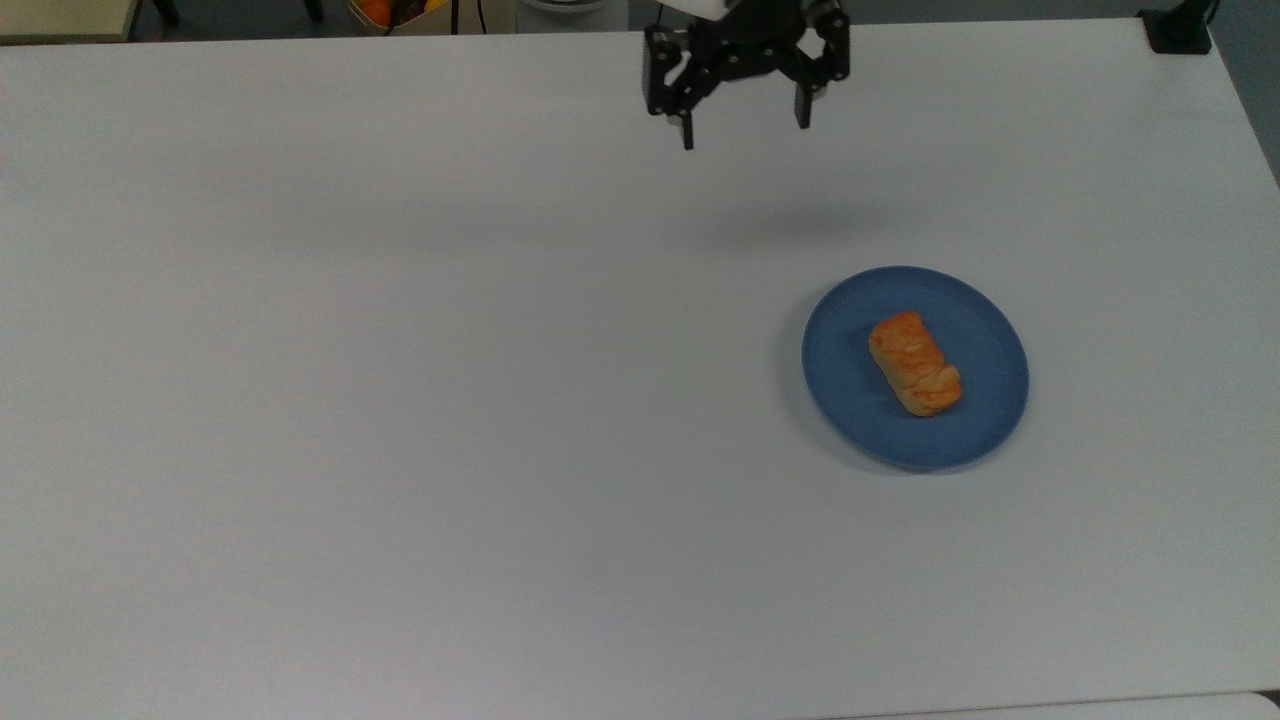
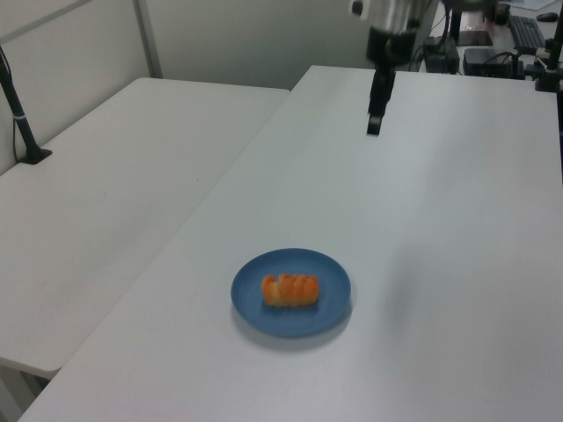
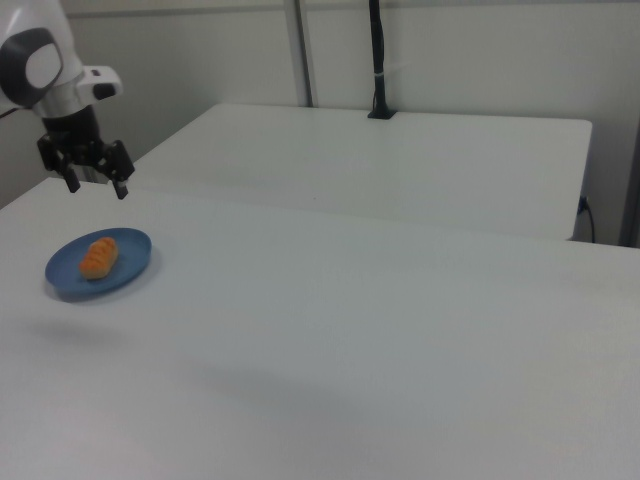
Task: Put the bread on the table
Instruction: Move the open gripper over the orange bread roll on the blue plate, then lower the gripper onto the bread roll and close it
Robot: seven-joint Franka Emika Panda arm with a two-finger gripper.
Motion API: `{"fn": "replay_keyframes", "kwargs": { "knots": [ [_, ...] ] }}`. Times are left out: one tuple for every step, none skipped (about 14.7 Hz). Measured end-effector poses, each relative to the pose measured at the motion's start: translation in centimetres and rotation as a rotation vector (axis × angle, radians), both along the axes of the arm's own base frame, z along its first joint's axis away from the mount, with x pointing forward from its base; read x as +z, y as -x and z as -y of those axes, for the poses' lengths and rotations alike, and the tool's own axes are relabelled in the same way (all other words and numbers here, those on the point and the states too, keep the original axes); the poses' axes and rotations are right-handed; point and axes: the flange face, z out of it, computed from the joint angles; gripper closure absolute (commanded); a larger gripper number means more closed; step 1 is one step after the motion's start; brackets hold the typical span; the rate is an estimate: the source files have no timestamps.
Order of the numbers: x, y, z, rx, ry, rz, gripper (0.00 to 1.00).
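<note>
— Bread (image 1: 915, 362) lying across the middle of the blue plate (image 1: 990, 425), toward the top view's right side of the table (image 1: 400, 400). Not yet touched.

— Gripper (image 1: 743, 127) up in the air at the far edge in the top view, well apart from the plate, fingers spread wide, nothing between them.

— Best to come in above the roll first, then straight down.

— Agreed. Turn the wrist to close across the narrow width, not along the length. Gentle squeeze on a soft, glossy crust.

— Stop short of the plate, or risk dragging it. Plenty of bare white surface just beside for setting down.
</note>
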Motion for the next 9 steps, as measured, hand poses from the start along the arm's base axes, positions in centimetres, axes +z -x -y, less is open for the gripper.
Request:
{"fn": "replay_keyframes", "kwargs": {
  "knots": [
    [-0.7,-0.1,-1.8,0.007,0.009,0.02,0.0],
    [-1.5,-0.2,-3.5,0.011,0.017,0.036,0.0],
    [-2.5,-0.4,-5.2,0.01,0.026,0.051,0.0],
    [-3.9,-0.6,-7.3,0.002,0.035,0.07,0.0],
    [-4.9,-0.9,-8.5,-0.006,0.04,0.08,0.0],
    [-6.1,-1.1,-9.7,-0.01,0.046,0.092,0.0],
    [-7.4,-1.2,-10.9,-0.007,0.053,0.103,0.0],
    [-8.9,-1.2,-12.1,0.002,0.06,0.112,0.0],
    [-10.3,-1.2,-13.3,0.013,0.065,0.123,0.0]
  ]
}}
